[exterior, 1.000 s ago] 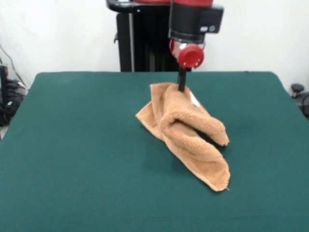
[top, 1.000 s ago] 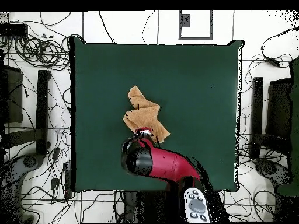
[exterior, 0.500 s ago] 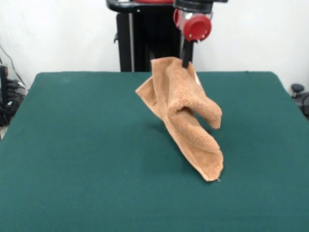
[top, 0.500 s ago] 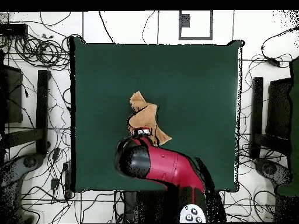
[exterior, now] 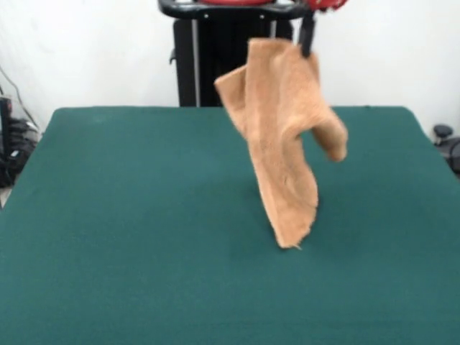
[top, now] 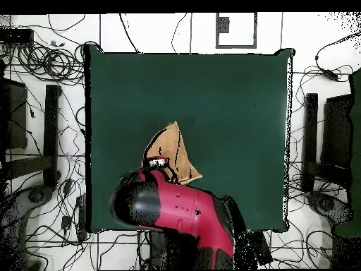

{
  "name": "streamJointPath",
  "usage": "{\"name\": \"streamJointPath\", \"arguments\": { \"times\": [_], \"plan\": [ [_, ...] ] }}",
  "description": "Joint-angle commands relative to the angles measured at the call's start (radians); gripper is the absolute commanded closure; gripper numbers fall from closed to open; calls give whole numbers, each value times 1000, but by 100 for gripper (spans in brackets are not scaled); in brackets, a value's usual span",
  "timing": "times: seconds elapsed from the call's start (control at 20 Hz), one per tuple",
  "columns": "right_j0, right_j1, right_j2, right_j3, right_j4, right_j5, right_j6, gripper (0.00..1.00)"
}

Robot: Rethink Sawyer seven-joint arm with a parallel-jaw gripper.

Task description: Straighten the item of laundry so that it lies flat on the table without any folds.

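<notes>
The tan-orange towel point(exterior: 284, 136) hangs in folds from my gripper point(exterior: 307, 42), which is shut on its top corner near the picture's top edge. The towel's lowest corner hangs just above the green table point(exterior: 129, 237), at or close to its surface. In the overhead view the red arm point(top: 173, 208) covers only a small part of the towel point(top: 169, 145), which shows as a small tan triangle above the arm; the gripper itself is hidden there.
The black pedestal point(exterior: 215, 57) stands behind the table's far edge. Cables and stands point(top: 42, 63) lie on the floor around the table in the overhead view.
My gripper has risen with the towel in it. The towel has come off the table and now hangs almost free, swinging slightly toward the right of the front view.
</notes>
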Motion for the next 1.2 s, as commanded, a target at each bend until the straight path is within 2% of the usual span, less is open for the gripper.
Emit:
{"name": "streamJointPath", "arguments": {
  "times": [0.05,0.3,0.5,0.65,0.75,0.85,1.0,1.2],
  "plan": [
    [127,-72,-73,-90,70,275,347,100],
    [200,-69,-113,-89,123,276,404,100],
    [276,-22,-148,-189,151,360,508,100],
    [299,9,-166,-213,166,357,520,100],
    [277,2,-157,-153,177,284,457,100],
    [214,-26,-127,-38,198,167,339,100],
    [94,-72,-68,118,217,11,137,100],
    [-59,-105,31,238,212,-127,-44,100]
  ]
}}
